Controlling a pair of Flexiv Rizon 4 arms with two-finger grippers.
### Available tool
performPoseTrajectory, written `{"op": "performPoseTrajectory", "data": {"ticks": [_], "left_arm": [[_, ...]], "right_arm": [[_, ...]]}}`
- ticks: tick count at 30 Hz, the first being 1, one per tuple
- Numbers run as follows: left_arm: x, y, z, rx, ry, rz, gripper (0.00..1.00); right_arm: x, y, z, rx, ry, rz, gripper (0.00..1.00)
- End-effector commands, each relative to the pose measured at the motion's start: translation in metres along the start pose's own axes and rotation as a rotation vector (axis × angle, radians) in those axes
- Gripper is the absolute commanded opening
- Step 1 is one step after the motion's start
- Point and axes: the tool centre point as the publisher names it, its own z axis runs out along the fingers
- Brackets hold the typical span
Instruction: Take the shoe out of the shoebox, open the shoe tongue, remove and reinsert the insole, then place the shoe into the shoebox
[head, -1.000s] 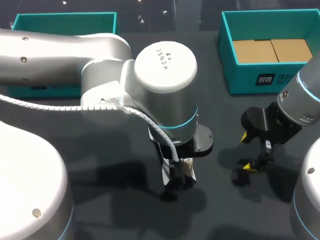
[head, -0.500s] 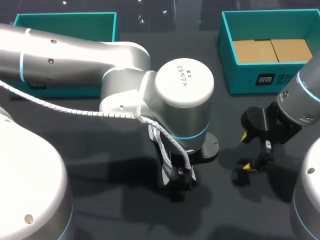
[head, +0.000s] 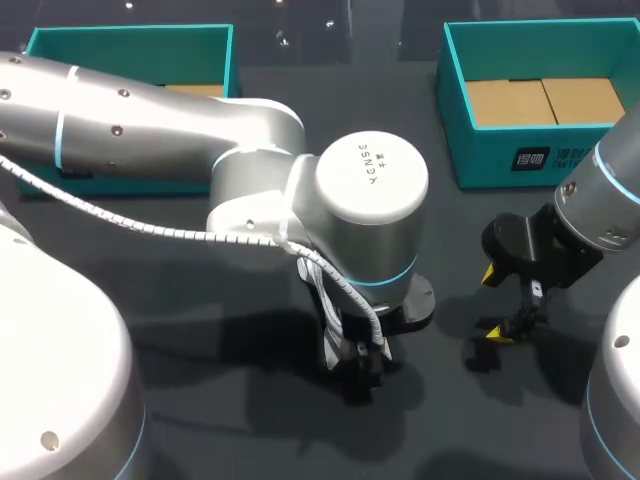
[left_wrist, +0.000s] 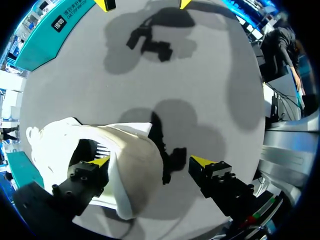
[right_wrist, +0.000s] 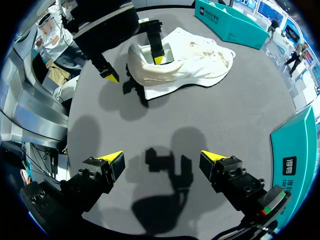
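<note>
Right now the white fabric sneaker (left_wrist: 131, 150) lies on the dark grey tabletop (left_wrist: 200, 90), out of its box. My left pincer (left_wrist: 151, 161) is spread apart, one yellow tip apparently inside the heel opening and the other clear outside. I'd close slowly on the heel wall only, while my right pincer (right_wrist: 162, 157), apart and empty, hangs well away.

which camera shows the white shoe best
The right wrist view: the white fabric shoe lies on the dark table, visible from toe to heel. The left wrist view shows only part of it, close up. In the head view the silver left arm hides nearly all of it.
</note>
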Motion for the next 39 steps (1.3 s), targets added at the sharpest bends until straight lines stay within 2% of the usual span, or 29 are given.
{"op": "performPoseTrajectory", "data": {"ticks": [1, 7, 11, 17, 19, 22, 31, 39], "left_arm": [[-0.002, 0.001, 0.003, 0.000, 0.005, 0.002, 0.92], [-0.002, 0.001, 0.005, -0.004, 0.008, 0.007, 0.71], [-0.002, 0.001, 0.007, -0.008, 0.012, 0.008, 0.50], [-0.002, 0.001, 0.010, -0.015, 0.017, 0.009, 0.44], [-0.001, 0.001, 0.011, -0.017, 0.020, 0.009, 0.33], [-0.001, 0.001, 0.012, -0.019, 0.022, 0.010, 0.00], [0.000, 0.003, 0.006, -0.004, 0.028, 0.026, 0.00], [-0.011, 0.011, -0.030, 0.048, 0.092, 0.115, 0.00]], "right_arm": [[0.002, -0.001, 0.000, -0.001, -0.002, -0.001, 1.00], [0.002, -0.001, 0.000, -0.001, -0.002, -0.001, 1.00], [0.002, -0.001, 0.000, -0.001, -0.002, -0.001, 1.00], [0.002, -0.001, 0.000, -0.001, -0.002, -0.001, 1.00], [0.002, -0.001, 0.000, -0.001, -0.002, -0.001, 1.00], [0.002, -0.001, 0.000, -0.001, -0.002, -0.001, 1.00], [0.002, -0.001, 0.000, -0.001, -0.002, -0.001, 1.00], [0.002, -0.001, 0.000, -0.001, -0.002, -0.001, 1.00]]}}
